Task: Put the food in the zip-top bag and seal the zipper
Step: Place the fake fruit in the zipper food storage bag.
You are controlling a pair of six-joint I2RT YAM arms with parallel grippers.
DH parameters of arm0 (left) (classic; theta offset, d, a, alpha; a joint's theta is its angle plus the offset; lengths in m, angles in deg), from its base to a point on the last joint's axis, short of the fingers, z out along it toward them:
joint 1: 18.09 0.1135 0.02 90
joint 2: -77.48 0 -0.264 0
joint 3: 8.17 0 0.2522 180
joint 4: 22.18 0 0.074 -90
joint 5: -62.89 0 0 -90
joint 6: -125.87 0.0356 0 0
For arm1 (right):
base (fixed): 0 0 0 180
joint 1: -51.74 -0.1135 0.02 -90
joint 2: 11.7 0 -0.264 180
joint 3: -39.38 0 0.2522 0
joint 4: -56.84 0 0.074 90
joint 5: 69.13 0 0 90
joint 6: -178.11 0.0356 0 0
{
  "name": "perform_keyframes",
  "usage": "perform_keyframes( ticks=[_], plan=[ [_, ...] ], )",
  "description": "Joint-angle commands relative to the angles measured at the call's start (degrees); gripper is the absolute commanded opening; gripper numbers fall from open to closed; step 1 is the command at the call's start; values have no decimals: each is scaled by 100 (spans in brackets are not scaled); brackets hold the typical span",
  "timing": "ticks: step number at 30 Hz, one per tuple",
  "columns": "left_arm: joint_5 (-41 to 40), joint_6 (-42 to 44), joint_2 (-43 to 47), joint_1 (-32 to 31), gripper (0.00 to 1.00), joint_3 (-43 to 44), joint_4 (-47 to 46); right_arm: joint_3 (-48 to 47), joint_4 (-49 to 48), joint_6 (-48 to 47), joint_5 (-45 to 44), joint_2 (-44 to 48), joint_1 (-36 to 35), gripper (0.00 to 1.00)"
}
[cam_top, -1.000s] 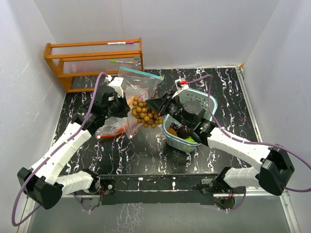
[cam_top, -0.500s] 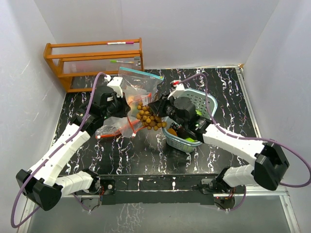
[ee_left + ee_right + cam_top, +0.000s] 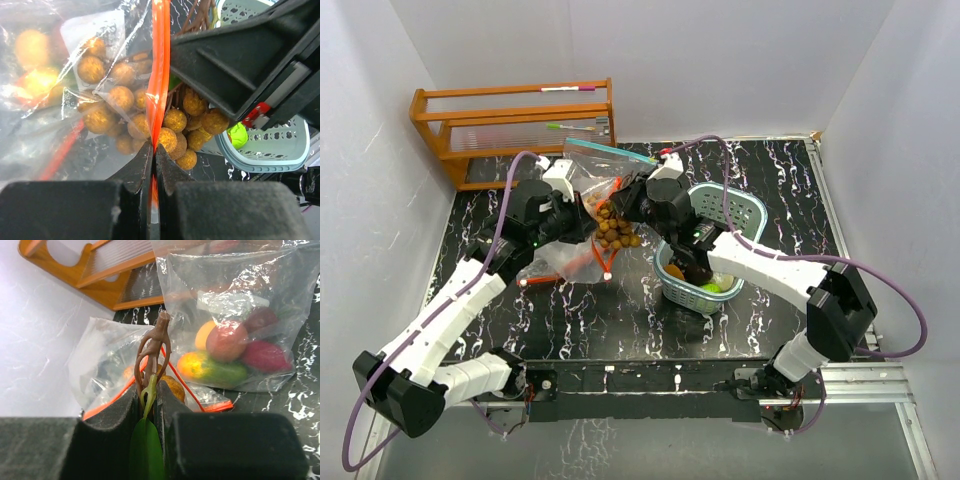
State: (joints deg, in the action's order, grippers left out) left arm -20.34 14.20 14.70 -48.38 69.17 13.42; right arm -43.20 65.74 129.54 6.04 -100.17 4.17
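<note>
My left gripper (image 3: 582, 226) (image 3: 153, 150) is shut on the orange zipper strip (image 3: 160, 85) of a clear zip-top bag (image 3: 553, 262) and holds its rim up. My right gripper (image 3: 626, 205) (image 3: 150, 385) is shut on the brown stem (image 3: 156, 342) and green leaf of a bunch of brown ball-shaped food (image 3: 616, 232) (image 3: 176, 120). The bunch hangs right at the bag's mouth, against the zipper strip. More food (image 3: 700, 275) lies in the teal basket (image 3: 756, 214).
A second clear bag (image 3: 605, 172) (image 3: 235, 300) with a teal zipper stands behind, holding orange, red and green fruits (image 3: 225, 342). A wooden rack (image 3: 515, 125) (image 3: 115, 270) stands at the back left. White walls enclose the black marbled table (image 3: 620, 320).
My right gripper has carried the brown bunch a little leftward and toward the back, at the bag's mouth. The left gripper has kept its grip, hardly moving.
</note>
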Motion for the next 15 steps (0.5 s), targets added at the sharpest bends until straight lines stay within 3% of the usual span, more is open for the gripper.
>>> perform_keyframes(
  ticks=[1,6,15],
  plan=[
    [253,-162,167,-62,0,-184,-239,-44,-744,998,-317,196,-23,8],
    [423,-354,126,-120,0,-276,-464,334,-1146,1605,-1168,444,-217,8],
    [641,-719,-36,-358,0,-212,-932,284,-1317,1348,-2255,257,-938,8]
  ],
)
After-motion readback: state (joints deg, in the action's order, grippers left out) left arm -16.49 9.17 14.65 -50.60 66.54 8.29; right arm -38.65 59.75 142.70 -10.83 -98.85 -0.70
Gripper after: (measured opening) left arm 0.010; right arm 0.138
